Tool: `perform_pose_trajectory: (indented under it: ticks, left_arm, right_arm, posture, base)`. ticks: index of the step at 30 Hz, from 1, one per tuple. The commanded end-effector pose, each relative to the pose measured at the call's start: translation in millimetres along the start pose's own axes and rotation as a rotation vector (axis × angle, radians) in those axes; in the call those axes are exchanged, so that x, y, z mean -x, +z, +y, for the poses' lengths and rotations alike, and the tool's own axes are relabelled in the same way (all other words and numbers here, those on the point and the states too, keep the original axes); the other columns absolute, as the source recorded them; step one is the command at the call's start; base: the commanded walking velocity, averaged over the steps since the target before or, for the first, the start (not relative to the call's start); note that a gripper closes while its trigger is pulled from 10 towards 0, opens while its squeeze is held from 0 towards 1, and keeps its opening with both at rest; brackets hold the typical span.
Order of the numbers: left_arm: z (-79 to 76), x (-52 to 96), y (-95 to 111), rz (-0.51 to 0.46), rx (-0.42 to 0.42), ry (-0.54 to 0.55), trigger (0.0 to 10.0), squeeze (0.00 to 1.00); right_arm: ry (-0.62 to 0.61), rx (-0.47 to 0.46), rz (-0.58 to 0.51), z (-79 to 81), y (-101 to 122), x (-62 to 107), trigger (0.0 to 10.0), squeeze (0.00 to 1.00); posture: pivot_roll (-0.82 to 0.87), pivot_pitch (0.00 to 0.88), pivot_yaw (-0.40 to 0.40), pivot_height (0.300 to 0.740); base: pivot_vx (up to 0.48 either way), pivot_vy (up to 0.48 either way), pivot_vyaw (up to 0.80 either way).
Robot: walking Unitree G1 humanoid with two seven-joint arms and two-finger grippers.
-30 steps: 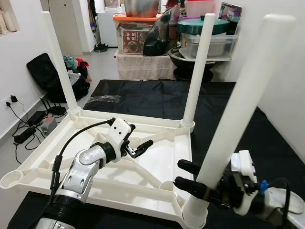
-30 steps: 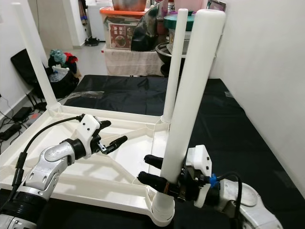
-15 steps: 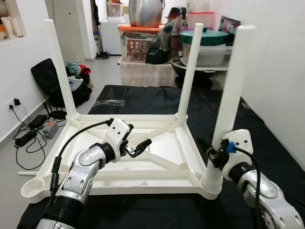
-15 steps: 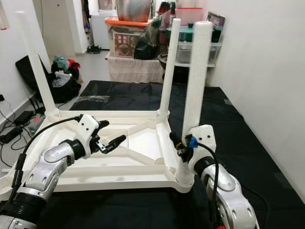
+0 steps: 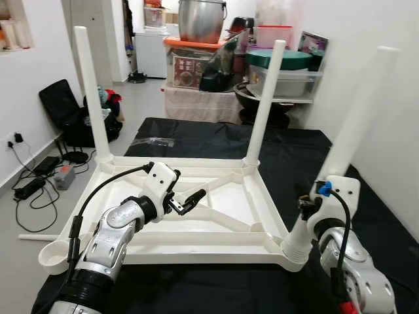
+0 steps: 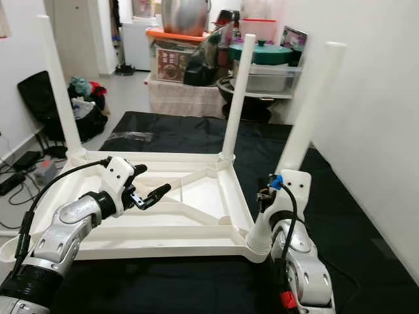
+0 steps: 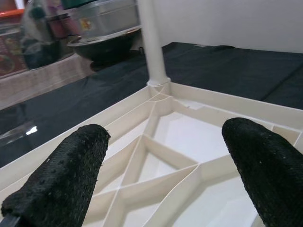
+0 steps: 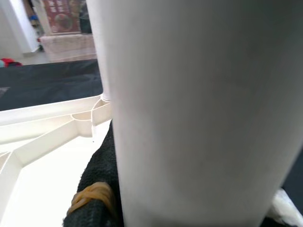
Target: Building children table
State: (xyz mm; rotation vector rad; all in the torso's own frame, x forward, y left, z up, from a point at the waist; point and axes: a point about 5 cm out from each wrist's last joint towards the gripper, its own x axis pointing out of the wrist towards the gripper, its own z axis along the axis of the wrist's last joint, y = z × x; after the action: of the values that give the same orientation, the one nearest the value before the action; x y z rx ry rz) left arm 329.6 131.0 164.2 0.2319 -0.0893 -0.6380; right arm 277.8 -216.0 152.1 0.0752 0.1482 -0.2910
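No lettering can be read anywhere. The red-and-white printed label (image 5: pixel 184 61) on the storage box (image 5: pixel 196 57) at twelve o'clock, under the metal pot (image 5: pixel 201 19), carries print too small and blurred to make out, but its picture shows a round dish of food.

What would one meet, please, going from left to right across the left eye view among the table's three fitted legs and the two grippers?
Far-left leg → left gripper → far-right leg → right gripper → near-right leg.
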Motion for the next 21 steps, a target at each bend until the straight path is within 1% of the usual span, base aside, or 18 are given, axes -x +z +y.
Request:
perform_pose_trajectory:
  ticks: [1,5,7,8,9,10,12,13,15,20,21]
  left_arm:
    - [-0.8,-0.6,-3.3,0.003,0.007,0.011,10.0,0.0]
    - [-0.3,-1.1,-2.8,0.001,0.004,0.016,10.0,0.0]
    - [0.3,-1.2,-2.7,0.0,0.003,0.024,10.0,0.0]
    - [0.3,-1.2,-2.7,0.0,0.003,0.024,10.0,0.0]
    - [0.4,-1.2,-2.7,0.0,0.002,0.027,10.0,0.0]
    - [0.4,-1.2,-2.7,0.0,0.002,0.027,10.0,0.0]
    - [1.1,-0.8,-3.2,0.001,0.002,0.034,10.0,0.0]
    - [1.1,-0.8,-3.2,0.001,0.002,0.034,10.0,0.0]
    - [1.7,-0.3,-3.5,0.002,0.001,0.04,10.0,0.0]
    - [2.1,-0.1,-3.7,0.002,-0.001,0.043,10.0,0.0]
    - [2.3,-0.3,-3.7,0.003,-0.003,0.044,10.0,0.0]
  right_arm:
    - [-0.22,0.068,0.248,-32.5,-49.0,5.5,10.0,0.0]
    - [-0.264,0.073,0.237,-34.6,-47.5,6.6,10.0,0.0]
    - [-0.349,0.075,0.224,-40.4,-44.8,8.5,10.0,0.0]
    - [-0.349,0.075,0.224,-40.4,-44.8,8.5,10.0,0.0]
    - [-0.395,0.082,0.22,-43.7,-43.7,9.6,10.0,0.0]
    - [-0.395,0.082,0.22,-43.7,-43.7,9.6,10.0,0.0]
    - [-0.466,0.094,0.199,-48.0,-40.7,11.5,10.0,0.0]
    - [-0.466,0.094,0.199,-48.0,-40.7,11.5,10.0,0.0]
    - [-0.51,0.078,0.179,-49.2,-38.4,13.4,10.0,0.0]
    - [-0.543,0.049,0.167,-48.9,-37.6,14.8,10.0,0.0]
    - [-0.549,0.024,0.154,-47.6,-36.3,15.0,10.0,0.0]
  posture:
    - [0.02,0.0,-0.04,0.74]
    - [0.02,0.0,-0.039,0.74]
    - [0.02,0.0,-0.04,0.74]
    - [0.02,0.0,-0.04,0.74]
    - [0.02,0.0,-0.04,0.74]
    - [0.02,0.0,-0.04,0.74]
    - [0.02,0.0,-0.042,0.74]
    - [0.02,0.0,-0.042,0.74]
    - [0.02,0.0,-0.041,0.74]
    - [0.02,0.0,-0.041,0.74]
    - [0.02,0.0,-0.039,0.74]
  base:
    - [0.0,0.0,0.0]
    - [0.0,0.0,0.0]
    - [0.0,0.0,0.0]
    - [0.0,0.0,0.0]
    - [0.0,0.0,0.0]
    - [0.0,0.0,0.0]
    - [0.0,0.0,0.0]
    - [0.0,0.0,0.0]
    - [0.0,0.0,0.0]
    - [0.0,0.0,0.0]
    - [0.0,0.0,0.0]
